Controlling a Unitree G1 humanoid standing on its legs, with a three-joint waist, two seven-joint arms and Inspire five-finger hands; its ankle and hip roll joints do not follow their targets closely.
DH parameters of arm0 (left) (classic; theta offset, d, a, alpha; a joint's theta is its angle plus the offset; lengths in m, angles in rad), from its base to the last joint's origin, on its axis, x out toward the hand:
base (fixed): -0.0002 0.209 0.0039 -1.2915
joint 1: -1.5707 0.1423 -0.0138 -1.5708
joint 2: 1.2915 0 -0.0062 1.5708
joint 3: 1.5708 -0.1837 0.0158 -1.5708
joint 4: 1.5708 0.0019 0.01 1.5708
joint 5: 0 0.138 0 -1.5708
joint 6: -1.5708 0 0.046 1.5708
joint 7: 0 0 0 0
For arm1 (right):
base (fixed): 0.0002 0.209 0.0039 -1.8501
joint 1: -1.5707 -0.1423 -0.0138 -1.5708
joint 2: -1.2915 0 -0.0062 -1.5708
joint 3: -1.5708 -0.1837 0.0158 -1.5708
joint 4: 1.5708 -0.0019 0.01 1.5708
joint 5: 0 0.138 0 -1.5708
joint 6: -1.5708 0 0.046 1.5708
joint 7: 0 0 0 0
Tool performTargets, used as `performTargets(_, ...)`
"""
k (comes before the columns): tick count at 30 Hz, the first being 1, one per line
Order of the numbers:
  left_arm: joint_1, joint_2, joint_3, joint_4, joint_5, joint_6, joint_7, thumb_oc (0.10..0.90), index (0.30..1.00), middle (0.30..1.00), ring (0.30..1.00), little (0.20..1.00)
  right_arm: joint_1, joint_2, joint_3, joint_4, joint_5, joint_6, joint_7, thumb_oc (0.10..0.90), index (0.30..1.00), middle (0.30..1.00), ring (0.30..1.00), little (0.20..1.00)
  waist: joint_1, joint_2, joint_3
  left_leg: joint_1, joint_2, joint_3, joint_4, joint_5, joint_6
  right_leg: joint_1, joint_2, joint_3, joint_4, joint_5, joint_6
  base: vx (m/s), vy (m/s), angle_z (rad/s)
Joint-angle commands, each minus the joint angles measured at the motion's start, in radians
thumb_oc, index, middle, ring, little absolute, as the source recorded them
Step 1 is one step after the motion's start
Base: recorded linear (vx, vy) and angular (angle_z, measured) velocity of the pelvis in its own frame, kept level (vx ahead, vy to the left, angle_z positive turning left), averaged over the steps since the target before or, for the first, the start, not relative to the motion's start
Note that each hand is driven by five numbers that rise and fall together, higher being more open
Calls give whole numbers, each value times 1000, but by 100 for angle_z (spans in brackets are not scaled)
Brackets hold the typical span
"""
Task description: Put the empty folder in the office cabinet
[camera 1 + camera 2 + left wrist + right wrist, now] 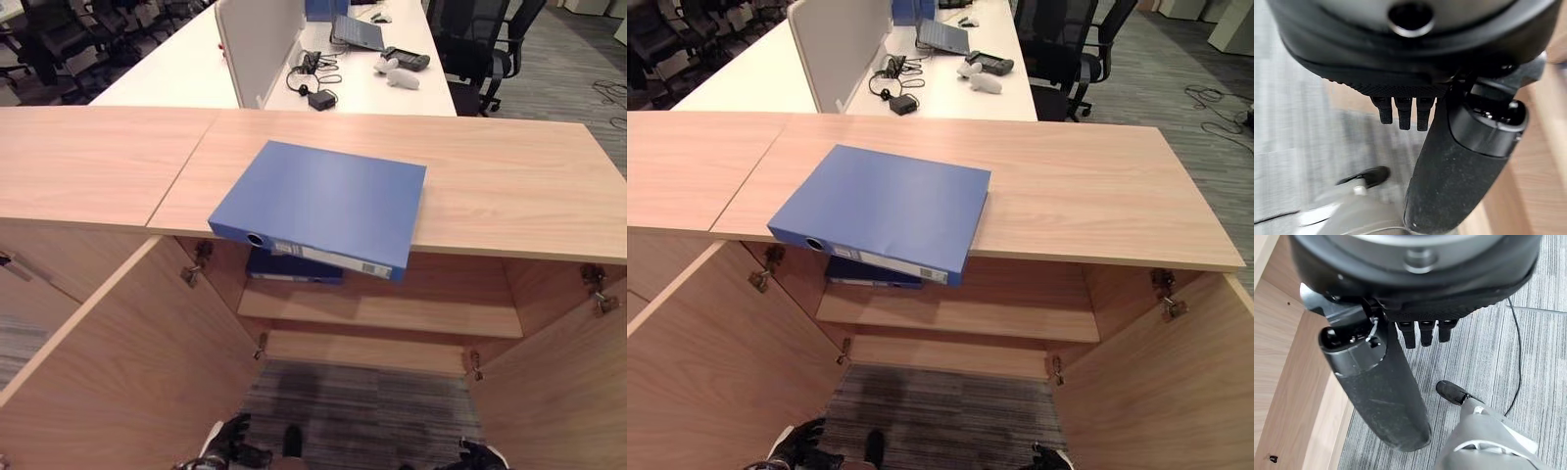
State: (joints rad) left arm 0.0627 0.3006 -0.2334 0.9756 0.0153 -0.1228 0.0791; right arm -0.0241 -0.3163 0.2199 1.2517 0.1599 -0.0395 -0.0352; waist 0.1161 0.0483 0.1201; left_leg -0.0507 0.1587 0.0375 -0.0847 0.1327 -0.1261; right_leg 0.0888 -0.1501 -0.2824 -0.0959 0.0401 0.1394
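We see the flat blue plastic folder [323,204] overhanging the wooden cabinet top [509,176], at twelve o'clock from the left hand and eleven o'clock from the right hand, both empty, relaxed.

even, bright room light falls from above on the cabinet top [509,186], without glare. the folder [323,201] throws a soft shadow onto the shelf [392,313] beneath it. close up, my left hand [1459,161] looks soft, floor [1298,122] behind smeared by blur.
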Motion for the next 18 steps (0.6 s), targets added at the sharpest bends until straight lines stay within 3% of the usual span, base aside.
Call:
performTargets(1, -86, 44, -11, -30, 50, -57, 44, 800, 900, 900, 900, 900, -51, -38, -19, -39, 5, -42, -18, 800, 900, 900, 900, 900, 28, 16, 36, 33, 3, -15, -1, -34, -26, 4, 0, -26, 9, -82, 32, -34, -65, -1)
performTargets(5, -60, 56, 5, -131, 73, -67, 66, 800, 900, 900, 900, 900, -57, -46, -16, -41, -4, -50, -22, 800, 900, 900, 900, 900, 39, 25, 39, 27, 15, -35, 8, -29, -36, 6, 11, -31, 9, -91, 26, -20, -61, 4)
performTargets(10, -4, 118, 52, -386, 160, -76, 130, 800, 900, 900, 900, 900, -54, -49, -27, -70, -4, -68, -40, 800, 900, 900, 900, 900, 65, 23, 57, -1, 18, -92, 70, -36, -48, 12, 11, -36, 9, -98, 14, -24, -54, 6)
performTargets(11, 37, 152, 105, -521, 246, -91, 197, 800, 900, 900, 900, 900, -48, -53, -39, -88, -11, -80, -57, 800, 900, 900, 900, 900, 83, 11, 75, -28, -11, -164, 140, -61, -59, 15, 8, -34, 9, -101, 8, -72, -87, 25)
performTargets(12, 59, 164, 127, -558, 296, -94, 228, 800, 900, 900, 900, 900, -41, -55, -44, -91, -20, -86, -60, 800, 900, 900, 900, 900, 86, 3, 73, -34, -27, -185, 148, -81, -53, 6, 4, -36, 9, -97, 8, -67, -90, 30)
performTargets(18, 147, 185, 252, -781, 434, -115, 354, 800, 900, 900, 900, 900, -12, -47, -73, -78, -6, -88, -66, 800, 900, 900, 900, 900, 90, 0, 46, 1, -27, -209, 117, -108, -46, 29, 15, -26, 9, -100, 3, 49, -18, 19)
